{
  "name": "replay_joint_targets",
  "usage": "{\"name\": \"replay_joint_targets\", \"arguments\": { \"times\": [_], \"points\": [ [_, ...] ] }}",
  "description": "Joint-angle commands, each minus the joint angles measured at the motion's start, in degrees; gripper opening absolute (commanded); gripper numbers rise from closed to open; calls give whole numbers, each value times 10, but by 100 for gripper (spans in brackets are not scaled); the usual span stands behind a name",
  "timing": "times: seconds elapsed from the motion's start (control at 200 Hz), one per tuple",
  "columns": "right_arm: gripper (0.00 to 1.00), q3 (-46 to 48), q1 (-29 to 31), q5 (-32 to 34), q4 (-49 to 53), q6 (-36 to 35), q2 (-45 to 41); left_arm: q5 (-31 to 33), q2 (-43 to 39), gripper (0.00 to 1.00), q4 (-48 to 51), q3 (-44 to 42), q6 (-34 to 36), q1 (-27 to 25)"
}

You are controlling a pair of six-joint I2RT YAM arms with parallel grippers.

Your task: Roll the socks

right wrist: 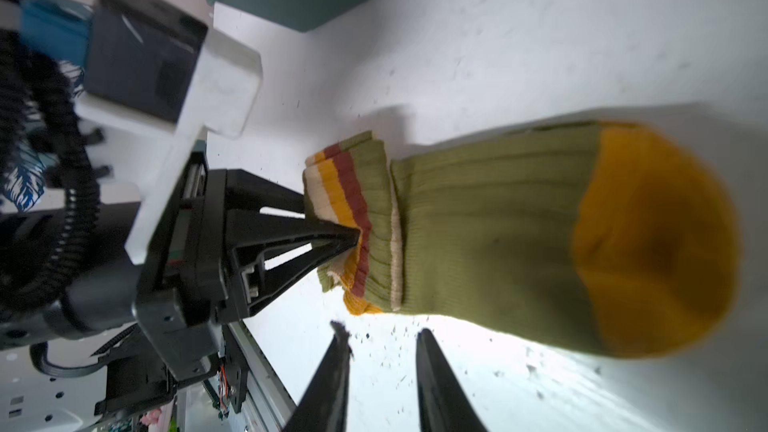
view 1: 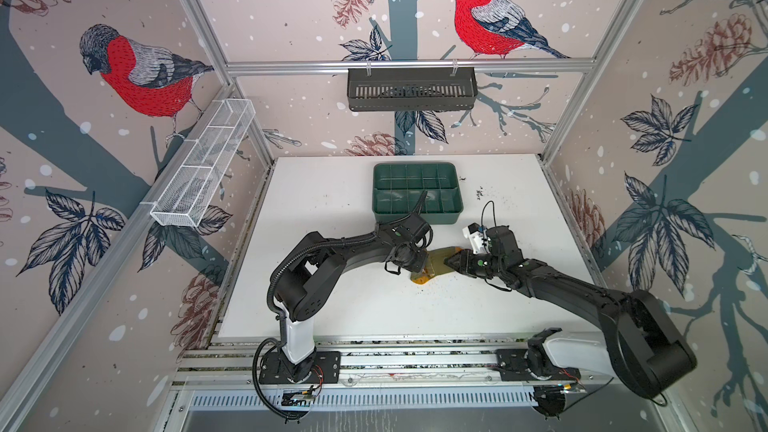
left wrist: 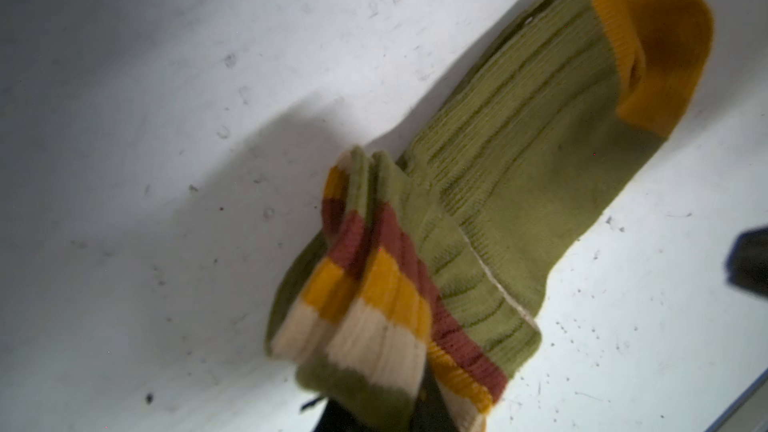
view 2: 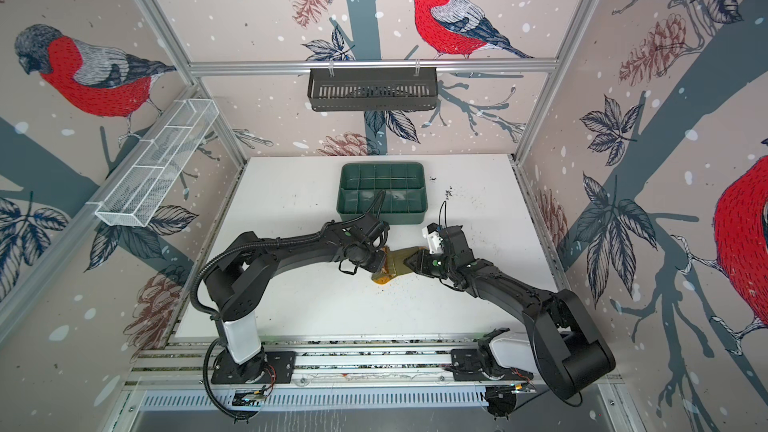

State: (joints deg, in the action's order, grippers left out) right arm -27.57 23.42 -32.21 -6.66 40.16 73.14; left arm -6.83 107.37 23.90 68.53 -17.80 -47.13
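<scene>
The white tabletop (view 1: 332,284) bears a dark green compartmented plastic tray (view 1: 415,219) near its far edge, olive-green orange-toed knit socks (view 1: 437,263) around its middle, and scattered dark specks (view 1: 478,193).

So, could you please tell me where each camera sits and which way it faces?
Both top views: overhead, looking down on the table; left arm and right arm show.
Left wrist: on the left arm, looking along the socks; hardly any arm shows.
Right wrist: on the right arm, facing the socks; open right gripper, left gripper clamping the cuff.
Shared: the socks.

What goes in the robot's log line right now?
left pincer: shut on olive-green knit socks, at striped cuff | right pincer: open, empty | toe end: on white table
</scene>
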Motion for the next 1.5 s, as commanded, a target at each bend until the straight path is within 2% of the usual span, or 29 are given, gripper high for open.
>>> {"name": "replay_joint_targets", "arguments": {
  "times": [0.0,0.275,0.47,0.53,0.59,0.68,1.236,1.496],
  "points": [
    [34,-17,-20,45,37,-30,10,40,9,12,86,18,33,2],
    [37,-11,-48,96,54,-41,9,79,22,12,162,71,62,6],
    [23,-20,-21,71,42,-44,-11,95,39,12,206,120,72,6],
    [21,-29,-17,69,45,-47,-7,99,46,12,220,138,76,6],
    [24,-30,-18,71,37,-46,6,104,53,12,237,154,80,6],
    [36,-36,-24,76,30,-49,38,113,66,12,265,183,87,5],
    [35,-65,-28,74,-26,-60,135,184,184,12,422,393,93,-18],
    [21,-57,-28,64,-64,-50,164,250,265,12,506,510,76,-36]
  ]
}}
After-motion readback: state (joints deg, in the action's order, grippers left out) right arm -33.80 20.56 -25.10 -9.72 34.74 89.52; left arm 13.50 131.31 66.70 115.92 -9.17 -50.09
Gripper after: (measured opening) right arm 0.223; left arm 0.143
